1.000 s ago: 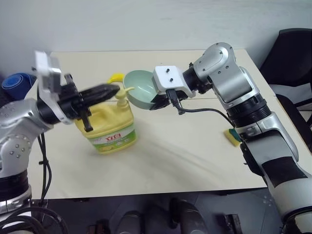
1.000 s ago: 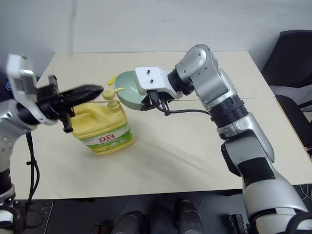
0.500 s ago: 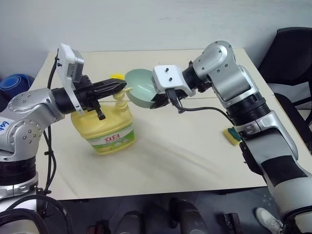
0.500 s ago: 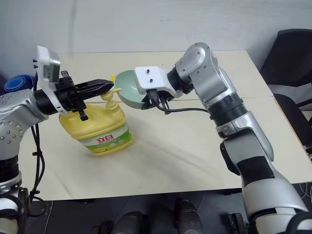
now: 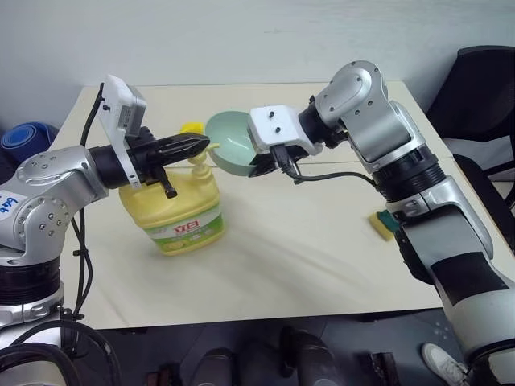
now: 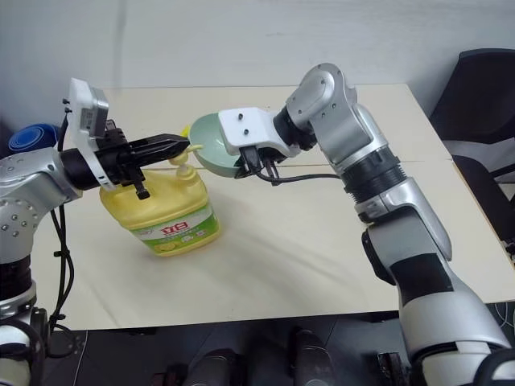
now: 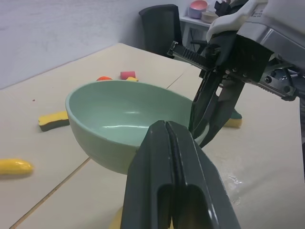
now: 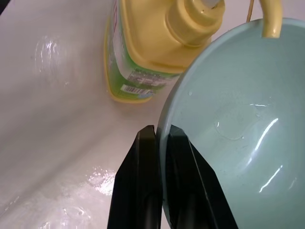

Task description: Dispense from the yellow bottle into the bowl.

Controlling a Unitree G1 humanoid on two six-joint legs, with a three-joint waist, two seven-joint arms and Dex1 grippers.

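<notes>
Above the table (image 5: 322,241), the right gripper (image 5: 259,167) pinches the rim of the bowl (image 5: 229,143), holding it beside the pump of the yellow bottle (image 5: 181,213). Pressed together, the left gripper (image 5: 201,145) sits over that pump.

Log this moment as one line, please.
right claw: shut on bowl rim, held under pump spout | left claw: shut, over pump of yellow bottle | bottle upright on table

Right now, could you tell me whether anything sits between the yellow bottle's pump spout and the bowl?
Nothing visible does. The right gripper pinches the bowl's rim and holds it off the table with the spout of the yellow bottle reaching over the rim. The left gripper, fingers shut, hovers at the pump head.
</notes>
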